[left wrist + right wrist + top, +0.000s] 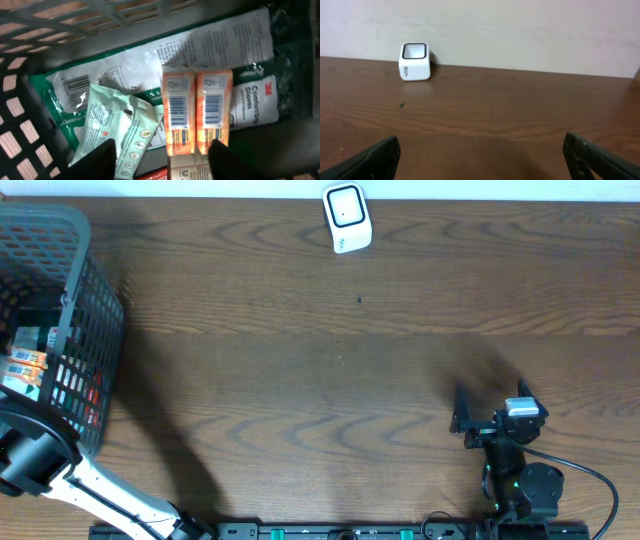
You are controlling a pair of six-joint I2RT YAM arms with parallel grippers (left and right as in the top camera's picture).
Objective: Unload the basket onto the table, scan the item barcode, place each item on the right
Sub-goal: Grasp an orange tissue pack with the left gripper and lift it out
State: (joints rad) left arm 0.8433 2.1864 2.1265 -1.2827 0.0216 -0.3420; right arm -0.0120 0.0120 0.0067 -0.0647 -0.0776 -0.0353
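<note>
Two orange boxes (178,112) lie side by side and touching in the basket (100,330) at the table's (300,380) left end, and that's your item. In the left wrist view their long axes run straight up and down the frame, parallel to each other. Each box shows one barcode, facing up at the camera on its upper half. Under them you've got one big white-and-green glove pack (220,45) lying flat, and one pale green pouch (117,125) slanting across it just left of the boxes. One more box (187,167), beige, peeks in at the bottom edge, touching the orange pair's lower ends.

Your left gripper (162,145) hangs inside the basket over those lower ends, fingers apart, clamping nothing. Your right gripper (481,142) sits spread wide and empty, raised over bare wood, well apart from the basket. One white scanner (347,218) stands at the far edge, window tilted up.
</note>
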